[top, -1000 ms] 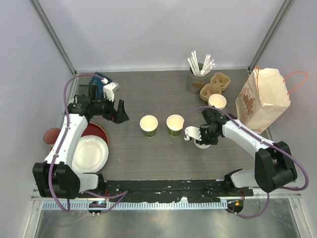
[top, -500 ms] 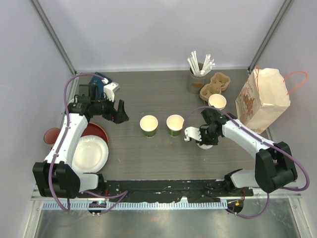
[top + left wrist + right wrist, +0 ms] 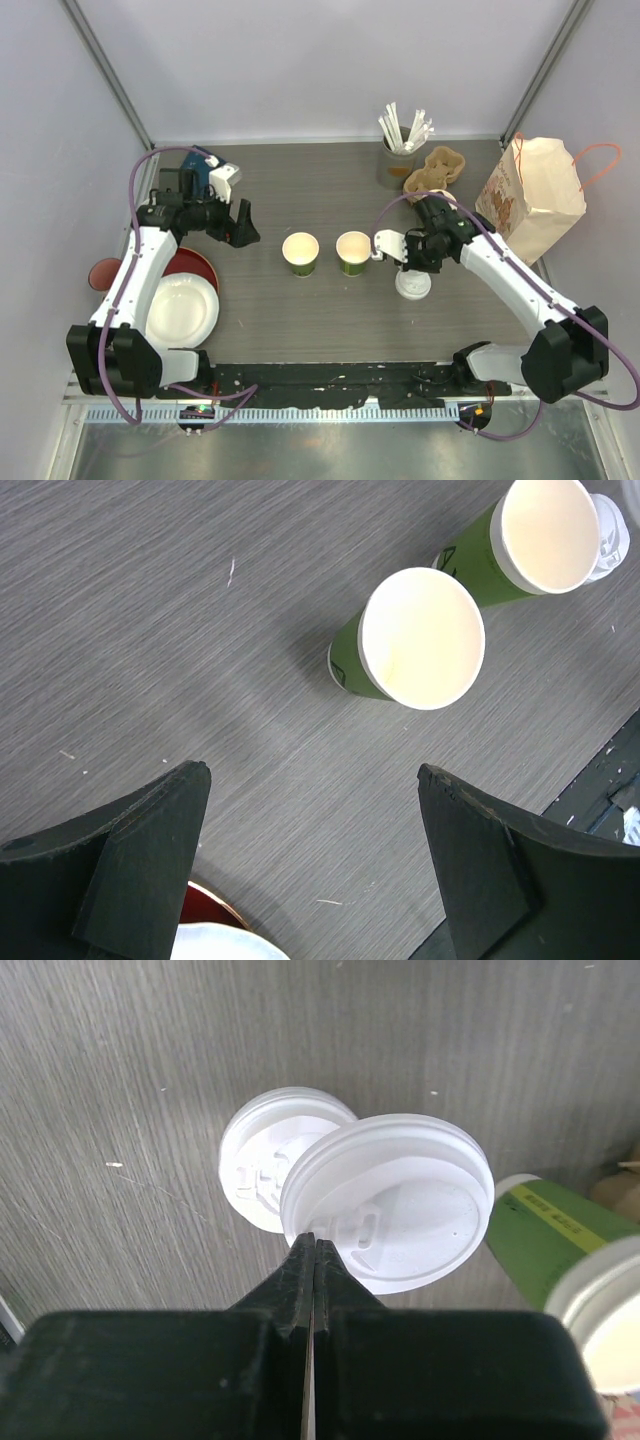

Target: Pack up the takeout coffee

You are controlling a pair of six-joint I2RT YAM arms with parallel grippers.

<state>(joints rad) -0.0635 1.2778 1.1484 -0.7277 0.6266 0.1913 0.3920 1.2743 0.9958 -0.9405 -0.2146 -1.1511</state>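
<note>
While right gripper (image 3: 314, 1245) pinches a round white plastic lid (image 3: 400, 1200) by its rim | left gripper (image 3: 312, 780) just gapes wide, holding nothing

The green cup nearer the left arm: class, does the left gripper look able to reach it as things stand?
Probably yes. The left gripper is open, the cup stands upright, and only bare table lies between them.
</note>
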